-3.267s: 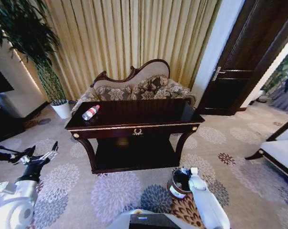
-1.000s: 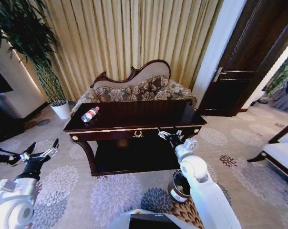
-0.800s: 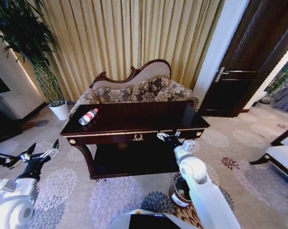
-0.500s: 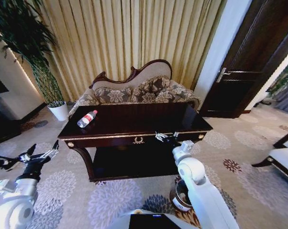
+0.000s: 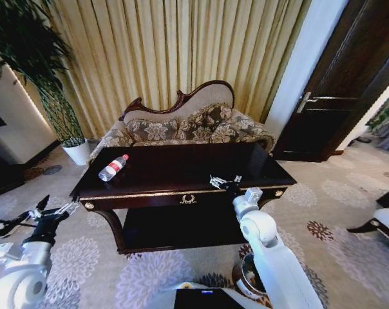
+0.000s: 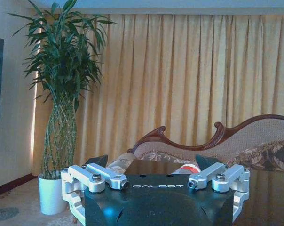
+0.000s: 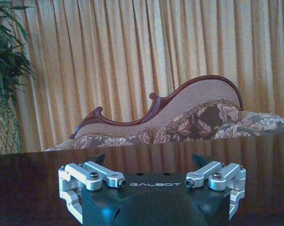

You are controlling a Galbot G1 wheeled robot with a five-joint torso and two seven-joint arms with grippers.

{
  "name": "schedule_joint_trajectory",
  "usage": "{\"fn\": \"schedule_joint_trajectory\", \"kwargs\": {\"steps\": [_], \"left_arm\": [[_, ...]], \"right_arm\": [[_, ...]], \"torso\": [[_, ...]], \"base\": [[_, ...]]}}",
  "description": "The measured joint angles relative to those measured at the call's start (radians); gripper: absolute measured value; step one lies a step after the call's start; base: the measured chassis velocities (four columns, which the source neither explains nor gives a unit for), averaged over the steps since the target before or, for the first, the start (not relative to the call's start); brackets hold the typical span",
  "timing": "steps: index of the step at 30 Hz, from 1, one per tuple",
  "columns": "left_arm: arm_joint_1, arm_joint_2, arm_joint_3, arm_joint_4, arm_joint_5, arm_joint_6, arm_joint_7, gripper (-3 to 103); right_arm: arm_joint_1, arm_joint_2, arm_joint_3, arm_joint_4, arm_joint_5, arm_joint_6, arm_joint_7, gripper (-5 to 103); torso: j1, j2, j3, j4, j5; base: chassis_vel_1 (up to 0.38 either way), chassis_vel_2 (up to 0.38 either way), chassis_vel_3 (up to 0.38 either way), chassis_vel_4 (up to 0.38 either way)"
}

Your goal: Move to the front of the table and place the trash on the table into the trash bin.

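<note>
- Right gripper (image 5: 224,182) sits over the table (image 5: 259,168) front edge, just above the gold emblem (image 5: 188,199); fingers spread wide, nothing in them.
- In right wrist view the same claw (image 7: 149,162) is low over the glossy tabletop (image 7: 34,179), jaws apart, empty, sofa (image 7: 198,117) behind.
- 3.3 s ago this arm was down by the trash bin; it's since swung up to the table front and kept creeping onto the top.
- Whole head view has shifted too, table looms bigger and lower — so base/cam moved closer, not the furniture.
- Left gripper (image 5: 51,212) hangs well off the table's left end, a bit above tabletop height, fingers open, empty; barely changed.
- Bottle (image 5: 113,167) lies on its side near the table's left end, red cap toward the sofa; same spot on the table as before. Its red label peeks out past the left claw (image 6: 153,169) in left wrist view.
- Trash bin (image 5: 251,281) is on the floor right of the table front, partly hidden behind the right arm.
- No small scraps visible on the table from here.
- My read: approach abt done, bottle is the item left; it's well apart from the right claw, nearer the left arm.
</note>
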Motion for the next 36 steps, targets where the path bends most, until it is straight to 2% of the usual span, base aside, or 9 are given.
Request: {"fn": "schedule_joint_trajectory", "kwargs": {"steps": [14, 21, 28, 30, 31, 34, 36], "left_arm": [[0.007, 0.007, -0.007, -0.005, -0.004, 0.000, -0.001, 100], [0.004, 0.017, -0.008, 0.010, -0.009, -0.001, -0.006, 100], [-0.018, 0.101, -0.029, 0.028, -0.064, 0.050, -0.026, 100], [-0.041, 0.176, -0.048, 0.055, -0.098, 0.082, -0.037, 100], [-0.041, 0.176, -0.048, 0.055, -0.098, 0.082, -0.037, 100], [-0.073, 0.282, -0.069, 0.094, -0.175, 0.145, -0.054, 100], [-0.086, 0.309, -0.072, 0.107, -0.197, 0.165, -0.060, 100]], "right_arm": [[0.009, 0.019, -0.016, 0.005, -0.003, -0.001, 0.000, 100], [-0.005, 0.018, -0.007, 0.001, -0.044, 0.057, 0.000, 100], [-0.007, 0.019, 0.012, -0.002, -0.047, 0.076, 0.000, 100], [-0.014, 0.023, 0.026, -0.002, -0.046, 0.076, 0.000, 100], [-0.014, 0.023, 0.026, -0.002, -0.046, 0.076, 0.000, 100], [-0.026, 0.029, 0.047, -0.002, -0.046, 0.077, 0.000, 100], [-0.030, 0.030, 0.052, -0.002, -0.046, 0.078, 0.000, 100]], "torso": [[0.000, 0.000, 0.000, 0.0000, 0.0000], [0.000, 0.000, 0.000, 0.0000, 0.0000], [0.000, 0.000, 0.000, 0.0004, -0.0002], [0.000, 0.000, 0.000, 0.0001, -0.0002], [0.000, 0.000, 0.000, 0.0001, -0.0002], [0.000, 0.000, 0.000, -0.0002, 0.0000], [0.000, 0.000, 0.000, 0.0000, -0.0001]], "base": [[-0.078, 0.063, 0.072, -0.078], [-0.061, 0.050, 0.051, -0.056], [-0.006, 0.006, 0.004, -0.007], [0.000, 0.000, 0.000, 0.000], [0.000, 0.000, 0.000, 0.000], [0.000, 0.000, 0.000, 0.000], [0.000, 0.000, 0.000, 0.000]]}}
